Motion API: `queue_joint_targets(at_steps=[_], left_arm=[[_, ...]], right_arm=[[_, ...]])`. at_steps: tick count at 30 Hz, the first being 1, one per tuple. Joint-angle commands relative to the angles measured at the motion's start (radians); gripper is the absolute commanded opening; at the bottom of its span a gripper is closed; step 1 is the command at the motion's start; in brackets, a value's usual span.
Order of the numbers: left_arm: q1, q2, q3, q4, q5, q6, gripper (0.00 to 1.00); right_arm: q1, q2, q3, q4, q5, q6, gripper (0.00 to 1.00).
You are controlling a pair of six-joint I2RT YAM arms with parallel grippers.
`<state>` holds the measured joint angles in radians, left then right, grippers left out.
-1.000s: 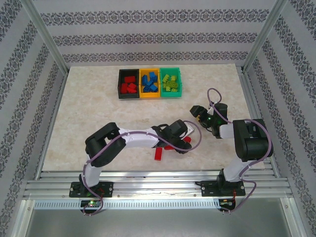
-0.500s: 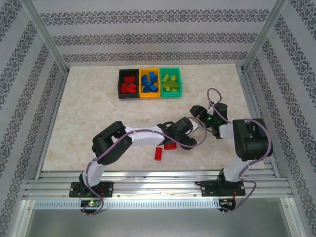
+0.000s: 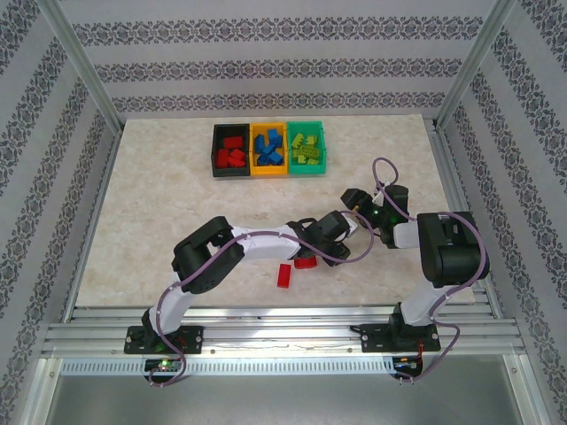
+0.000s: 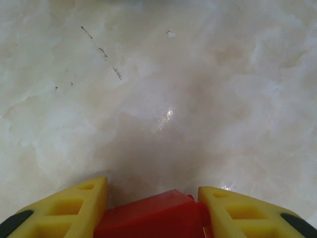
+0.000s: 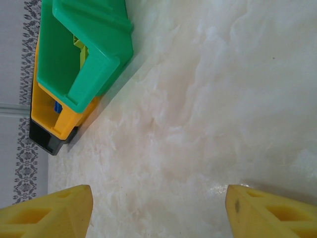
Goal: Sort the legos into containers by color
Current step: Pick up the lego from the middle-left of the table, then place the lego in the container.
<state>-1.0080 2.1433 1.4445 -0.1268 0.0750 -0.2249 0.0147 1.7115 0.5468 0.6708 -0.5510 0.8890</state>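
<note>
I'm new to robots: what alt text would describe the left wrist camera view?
A red lego brick fills the gap between the left gripper's two yellow fingers at the bottom edge. Beyond them lies a pale, marbled table with a few dark specks.

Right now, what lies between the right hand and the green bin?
Nothing. In the right wrist view, the table between the right hand and the green bin is bare.

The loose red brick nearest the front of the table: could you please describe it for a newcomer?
On the pale table, find the left gripper in the near half. The loose red brick lies just nearer the arm bases, touched by nothing, while a second lies loose beside it and a third sits between its fingers.
</note>
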Motion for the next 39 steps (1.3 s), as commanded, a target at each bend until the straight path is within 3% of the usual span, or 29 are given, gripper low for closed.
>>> queue_joint_targets(at_steps=[1, 21, 27, 39], left_arm=[[-0.009, 0.014, -0.005, -0.044, 0.008, -0.016, 0.34], [0.023, -0.089, -0.099, 0.12, 0.05, -0.088, 0.3], [0.091, -0.148, -0.18, 0.199, 0.097, -0.138, 0.3], [0.342, -0.383, -0.421, 0.291, 0.155, -0.199, 0.29]], right_arm=[[-0.004, 0.021, 0.004, 0.025, -0.02, 0.006, 0.72], [-0.002, 0.017, 0.002, 0.029, -0.021, 0.008, 0.72], [-0.002, 0.019, 0.001, 0.03, -0.023, 0.01, 0.72], [-0.002, 0.024, -0.001, 0.04, -0.026, 0.015, 0.72]])
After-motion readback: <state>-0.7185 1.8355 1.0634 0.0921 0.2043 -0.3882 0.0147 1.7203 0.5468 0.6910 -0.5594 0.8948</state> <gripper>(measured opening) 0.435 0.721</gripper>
